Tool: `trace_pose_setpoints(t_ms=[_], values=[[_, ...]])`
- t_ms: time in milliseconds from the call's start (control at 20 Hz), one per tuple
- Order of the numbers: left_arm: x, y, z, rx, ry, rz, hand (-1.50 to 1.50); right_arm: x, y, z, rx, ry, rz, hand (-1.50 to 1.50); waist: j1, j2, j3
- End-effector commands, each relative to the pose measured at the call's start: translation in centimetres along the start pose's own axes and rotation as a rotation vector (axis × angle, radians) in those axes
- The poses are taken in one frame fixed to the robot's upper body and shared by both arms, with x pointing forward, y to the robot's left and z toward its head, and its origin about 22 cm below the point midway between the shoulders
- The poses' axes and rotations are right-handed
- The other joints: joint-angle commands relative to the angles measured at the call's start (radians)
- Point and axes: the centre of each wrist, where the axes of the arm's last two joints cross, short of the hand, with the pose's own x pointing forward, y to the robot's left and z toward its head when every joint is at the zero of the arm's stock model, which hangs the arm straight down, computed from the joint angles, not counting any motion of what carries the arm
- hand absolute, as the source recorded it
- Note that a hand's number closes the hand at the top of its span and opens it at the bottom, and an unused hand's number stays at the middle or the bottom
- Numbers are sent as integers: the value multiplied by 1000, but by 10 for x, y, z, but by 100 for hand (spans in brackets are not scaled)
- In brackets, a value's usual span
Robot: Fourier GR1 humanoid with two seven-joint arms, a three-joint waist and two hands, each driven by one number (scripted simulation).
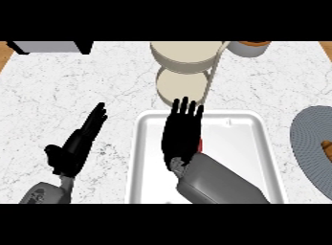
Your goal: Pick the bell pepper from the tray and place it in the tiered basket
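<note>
A white tray [249,143] lies in the middle of the marble counter. My right hand [181,136] hovers over its left half, fingers straight and pointing away from me, open. A small patch of the red bell pepper [199,145] peeks out at the hand's right edge; the rest is hidden beneath the palm. The tiered basket [184,56] stands just beyond the tray, with two round beige tiers, the lower tier [180,86] close to my fingertips. My left hand [78,143] hovers open above the counter left of the tray, holding nothing.
A grey ribbed plate [311,143] with a brown item sits at the right edge. A white bowl [250,48] with something orange stands at the back right. A grey and black appliance [49,46] is at the back left.
</note>
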Motion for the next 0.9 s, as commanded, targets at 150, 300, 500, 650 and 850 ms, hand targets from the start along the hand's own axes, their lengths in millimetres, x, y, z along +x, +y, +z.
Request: trace_pose_setpoints(t_ms=[150, 300, 500, 650, 850], values=[[0, 13, -7, 0, -2, 0, 0, -4, 8, 3, 25, 240, 19, -150, -2, 5, 0], [0, -10, -10, -14, -20, -5, 0, -5, 15, 0, 30, 250, 15, -150, 12, 7, 0], [13, -9, -15, -4, -11, -3, 0, -20, 18, -12, 55, 239, 28, -150, 5, 5, 1], [10, -8, -9, -17, -15, -4, 0, -20, 33, 2, 48, 228, -2, -150, 9, 6, 1], [15, -12, -8, -12, -12, 0, 0, -27, 32, 1, 23, 191, -52, 150, 8, 6, 1]])
